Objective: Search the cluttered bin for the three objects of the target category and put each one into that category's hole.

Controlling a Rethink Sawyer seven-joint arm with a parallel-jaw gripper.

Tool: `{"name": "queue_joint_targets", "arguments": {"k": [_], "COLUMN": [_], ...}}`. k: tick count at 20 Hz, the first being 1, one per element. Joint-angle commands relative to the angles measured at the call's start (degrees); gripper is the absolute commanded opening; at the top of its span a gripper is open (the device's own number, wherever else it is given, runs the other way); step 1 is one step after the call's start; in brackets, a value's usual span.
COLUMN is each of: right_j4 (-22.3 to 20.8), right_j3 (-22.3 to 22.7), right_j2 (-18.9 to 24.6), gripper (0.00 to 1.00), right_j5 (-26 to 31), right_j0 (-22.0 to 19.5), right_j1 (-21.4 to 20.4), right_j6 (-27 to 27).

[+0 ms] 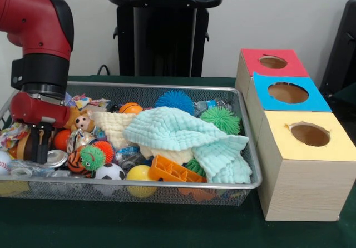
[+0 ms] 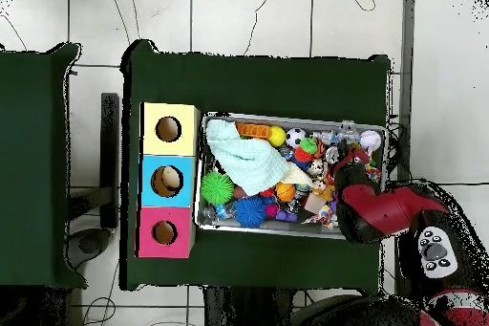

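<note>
The gripper (image 1: 38,143) is lowered into one end of the wire mesh bin (image 1: 245,148), with its black fingers (image 1: 42,142) down among the clutter. Whether the jaws are open, closed or holding anything cannot be told: the toys around them hide the tips in the front view, and the red arm (image 2: 377,209) covers them in the overhead view.

Items just beside the jaws, front view:
- An orange ball (image 1: 61,139) sits immediately next to the fingers.
- A shiny metal cap (image 1: 56,158) lies just in front of and below them.
- A small round toy head with a face (image 1: 84,122) rests slightly behind, toward the bin's middle.
- A tiger-striped ball (image 1: 77,163) and a fuzzy green-and-red ball (image 1: 94,157) lie a little farther toward the middle.
- A soccer ball (image 1: 110,172) and a yellow ball (image 1: 139,174) rest against the front wall, farther along.

Items well away from the jaws:
- A pale mint cloth (image 1: 189,139) with a quilted texture is draped over the middle of the pile, partly covering an orange plastic grid piece (image 1: 172,171).
- A blue spiky ball (image 1: 174,100) and a green spiky ball (image 1: 221,119) sit toward the back.
- A basketball (image 1: 130,108) lies behind a cream knit cloth (image 1: 114,127).

Outside the bin, at the end opposite the jaws, stand three wooden boxes, each with a round hole on top: the red box (image 1: 267,62), the blue box (image 1: 286,92) and the yellow box (image 1: 306,135).
</note>
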Motion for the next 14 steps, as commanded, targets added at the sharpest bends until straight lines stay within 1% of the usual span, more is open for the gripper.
{"name": "queue_joint_targets", "arguments": {"k": [1,2,3,9,11,14], "right_j4": [-1.2,-1.2,-1.1,-1.4,0.3,-0.5], "right_j3": [-2.8,-2.8,-2.8,-2.5,-2.5,-2.6], "right_j2": [4.5,4.5,4.4,4.7,4.5,5.3], "gripper": [0.0,0.0,1.0,1.0,1.0,1.0], "right_j5": [-2.5,-2.5,-2.6,-2.5,-2.0,-1.9], "right_j0": [1.1,1.1,1.1,0.8,0.4,-0.4], "right_j1": [2.5,2.5,2.5,2.3,2.5,2.7], "right_j6": [8.2,8.2,8.1,9.3,9.6,11.1]}}
